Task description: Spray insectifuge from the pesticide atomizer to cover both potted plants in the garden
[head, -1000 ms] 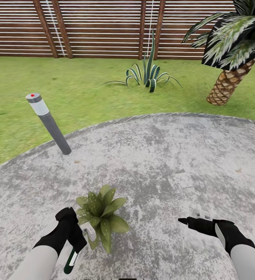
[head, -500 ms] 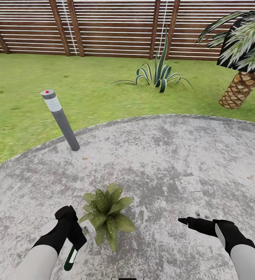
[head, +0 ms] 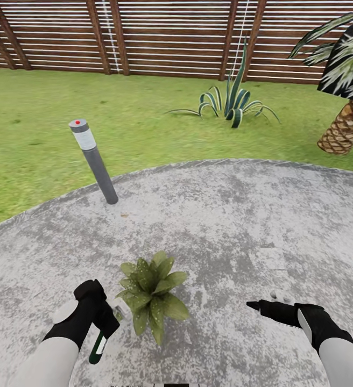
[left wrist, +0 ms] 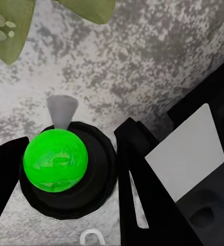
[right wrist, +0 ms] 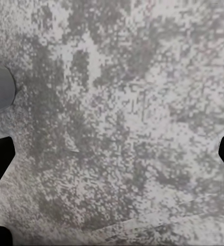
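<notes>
Nearest in the head view, the left pincer point(head: 107, 317) is clamped on the pesticide atomizer point(head: 98, 348), whose dark green body with its white label hangs below the fingers while the grey spray head sits above them, close to the leaves beside it. In the left wrist view the black fingers point(left wrist: 137, 169) press the dark bottle point(left wrist: 65, 174) from both sides, with a green marker ball on it and the grey nozzle pointing out over the paving. Just beside that pincer, toward the robot's right, a potted plant point(head: 151, 295) spreads its speckled green rosette on the round grey patio point(head: 241, 215). The right pincer point(head: 260, 305) hovers well apart from the plant, its fingers spread wide and holding nothing; its wrist view looks down on bare mottled paving. Farther off, a grey bollard lamp point(head: 94, 161) with a red dot stands at the patio's edge. Beyond lie the lawn point(head: 36, 140), a spiky long-leaved plant point(head: 231, 105), a palm point(head: 348, 80) and the wooden slat fence point(head: 171, 35).
</notes>
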Controlling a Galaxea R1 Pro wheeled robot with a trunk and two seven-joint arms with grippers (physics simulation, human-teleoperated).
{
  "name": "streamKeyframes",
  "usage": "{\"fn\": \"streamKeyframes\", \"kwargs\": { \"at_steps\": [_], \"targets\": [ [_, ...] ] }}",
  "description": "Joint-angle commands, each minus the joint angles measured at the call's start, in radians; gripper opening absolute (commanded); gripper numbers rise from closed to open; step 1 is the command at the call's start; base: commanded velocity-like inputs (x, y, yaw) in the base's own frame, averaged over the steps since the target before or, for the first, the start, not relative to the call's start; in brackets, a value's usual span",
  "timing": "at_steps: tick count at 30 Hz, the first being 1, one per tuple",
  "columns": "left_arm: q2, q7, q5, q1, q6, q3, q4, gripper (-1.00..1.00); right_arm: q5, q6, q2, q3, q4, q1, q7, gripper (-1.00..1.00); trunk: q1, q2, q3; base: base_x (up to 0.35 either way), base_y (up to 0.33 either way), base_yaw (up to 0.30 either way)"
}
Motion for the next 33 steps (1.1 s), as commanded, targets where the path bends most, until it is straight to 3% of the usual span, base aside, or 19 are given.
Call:
{"fn": "streamKeyframes", "kwargs": {
  "at_steps": [1, 7, 17, 33],
  "targets": [
    [-0.002, -0.008, -0.008, -0.001, 0.009, 0.004, -0.001, -1.0, 0.009, 0.004, 0.001, -0.008, -0.001, -0.001, 0.008, 1.0, 0.0, 0.0, -0.002, 0.0, -0.308, 0.24],
    [-0.003, -0.008, -0.008, -0.001, 0.013, 0.003, -0.002, -1.0, 0.009, 0.004, 0.001, -0.008, -0.001, -0.001, 0.009, 1.0, 0.0, 0.0, -0.004, 0.009, -0.32, 0.123],
    [-0.003, -0.008, -0.008, -0.002, 0.04, 0.003, -0.002, -1.0, 0.01, 0.005, 0.001, -0.008, -0.001, -0.001, 0.009, 1.0, 0.0, 0.0, -0.005, 0.005, -0.016, 0.021],
    [-0.003, -0.008, -0.009, -0.001, 0.042, 0.003, -0.002, -1.0, 0.01, 0.005, 0.001, -0.008, -0.001, -0.001, 0.009, 1.0, 0.0, 0.0, -0.018, 0.147, -0.223, 0.224]
  ]
}}
